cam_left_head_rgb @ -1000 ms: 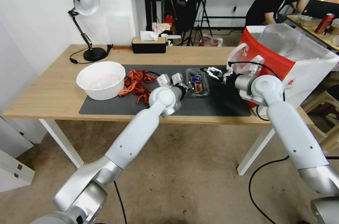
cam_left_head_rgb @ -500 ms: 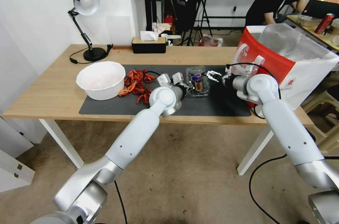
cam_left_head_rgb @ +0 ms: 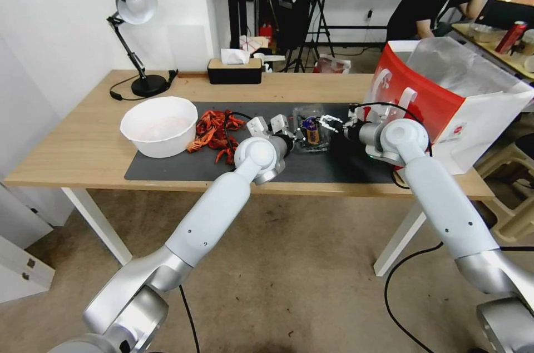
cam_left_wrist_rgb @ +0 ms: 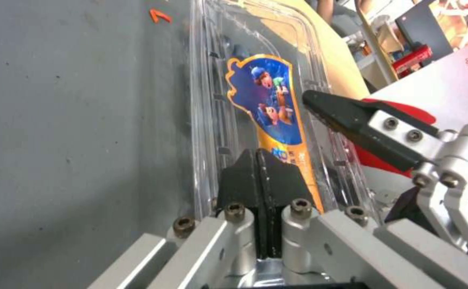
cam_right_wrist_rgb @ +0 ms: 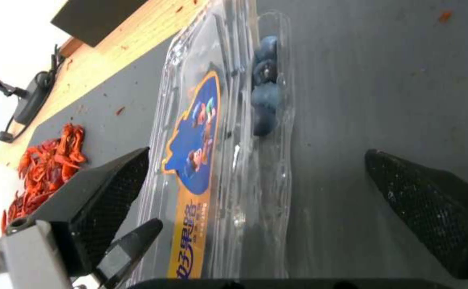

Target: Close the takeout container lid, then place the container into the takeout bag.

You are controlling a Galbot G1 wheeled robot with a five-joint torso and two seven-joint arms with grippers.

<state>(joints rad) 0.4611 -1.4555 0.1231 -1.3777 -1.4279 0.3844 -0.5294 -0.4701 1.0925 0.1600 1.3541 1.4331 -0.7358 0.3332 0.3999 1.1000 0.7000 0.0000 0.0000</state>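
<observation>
Takeout container (cam_left_head_rgb: 310,132): set on the dark mat (cam_left_head_rgb: 167,167) near the middle of the counter (cam_left_head_rgb: 83,147), toward the mat's far edge; a clear clamshell with dark blue berries (cam_right_wrist_rgb: 265,96) seen through its plastic in the right wrist view.
Lid (cam_left_wrist_rgb: 266,100): seen down over the berry half; a blue and orange sticker (cam_right_wrist_rgb: 193,148) is borne on it.
Left gripper (cam_left_wrist_rgb: 262,176): placed at the container's left end, its jaws pressed together with no gap, their tips lying against the lid by the sticker; whether plastic is pinched between them cannot be told.
Right gripper (cam_right_wrist_rgb: 276,188): placed at the container's right end, jaws spread wide, one on each side of the container; contact with the plastic cannot be told.
Takeout bag (cam_left_head_rgb: 445,92): stood at the counter's right edge, mouth open, silvery lining showing, just beyond the right arm.
White bowl (cam_left_head_rgb: 159,125): set on the mat's left part.
Red crayfish (cam_left_head_rgb: 214,133): heaped on the mat between the bowl and the left gripper.
Desk lamp (cam_left_head_rgb: 133,36): stood at the counter's far left corner.
Tissue box (cam_left_head_rgb: 234,69): set at the counter's far edge.
</observation>
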